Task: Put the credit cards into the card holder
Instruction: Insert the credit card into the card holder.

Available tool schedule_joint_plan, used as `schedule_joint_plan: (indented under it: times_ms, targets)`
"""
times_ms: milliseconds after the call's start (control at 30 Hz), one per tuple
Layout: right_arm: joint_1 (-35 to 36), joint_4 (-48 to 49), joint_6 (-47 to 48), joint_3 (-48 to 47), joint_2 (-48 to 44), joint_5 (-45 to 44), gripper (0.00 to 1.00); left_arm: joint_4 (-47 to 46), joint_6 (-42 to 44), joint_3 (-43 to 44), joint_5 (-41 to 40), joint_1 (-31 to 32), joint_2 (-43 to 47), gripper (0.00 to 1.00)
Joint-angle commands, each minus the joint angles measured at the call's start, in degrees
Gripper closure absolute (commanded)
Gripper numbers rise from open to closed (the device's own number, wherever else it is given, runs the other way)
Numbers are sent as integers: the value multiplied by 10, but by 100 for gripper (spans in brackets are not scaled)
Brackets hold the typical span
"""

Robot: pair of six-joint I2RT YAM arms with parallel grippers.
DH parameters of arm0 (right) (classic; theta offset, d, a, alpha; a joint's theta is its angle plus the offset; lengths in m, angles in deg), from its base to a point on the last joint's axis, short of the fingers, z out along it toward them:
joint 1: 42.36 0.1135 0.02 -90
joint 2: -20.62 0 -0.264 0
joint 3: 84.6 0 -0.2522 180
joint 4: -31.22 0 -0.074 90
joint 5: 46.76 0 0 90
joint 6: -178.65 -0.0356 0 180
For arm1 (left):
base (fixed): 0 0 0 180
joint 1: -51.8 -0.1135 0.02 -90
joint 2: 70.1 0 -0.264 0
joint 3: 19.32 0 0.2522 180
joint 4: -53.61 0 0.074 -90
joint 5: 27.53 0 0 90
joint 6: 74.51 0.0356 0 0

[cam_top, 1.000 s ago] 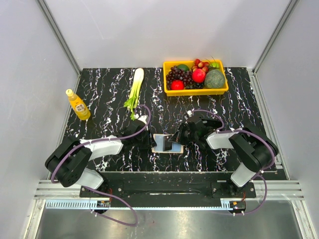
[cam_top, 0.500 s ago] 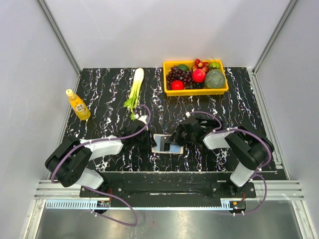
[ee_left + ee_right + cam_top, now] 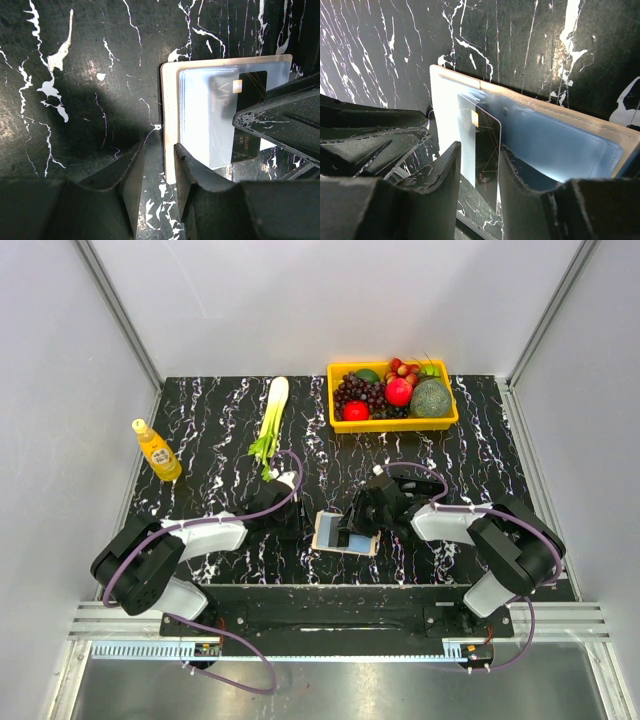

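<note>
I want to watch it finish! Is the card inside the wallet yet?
Nearly. Done: the beige folding card holder lies open. In hand: the right gripper pinches a dark chip card, partly slid under the light blue pocket. The left gripper sits at the holder's edge. Left: push the card fully in.

One card holder (image 3: 328,530) and one dark card (image 3: 487,150) were counted. One yellow bottle (image 3: 157,451), one leek (image 3: 271,418) and one yellow tray (image 3: 395,425) were seen, and in the tray one bunch of dark grapes (image 3: 358,392) and one green melon (image 3: 431,398) were counted.
</note>
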Motion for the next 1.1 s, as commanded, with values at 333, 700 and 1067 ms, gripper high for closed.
schedule_joint_plan:
  times_ms: [333,700,1067]
  targets:
    - [17,-145,33,-57,-36,-73,57,19,5,-18,22,2,-19,67]
    - [18,-185,30,-64,-38,-96,54,-81,18,-42,68,16,74,62]
    - [18,-152,21,-54,-44,-63,57,-86,-14,-34,57,34,-13,65]
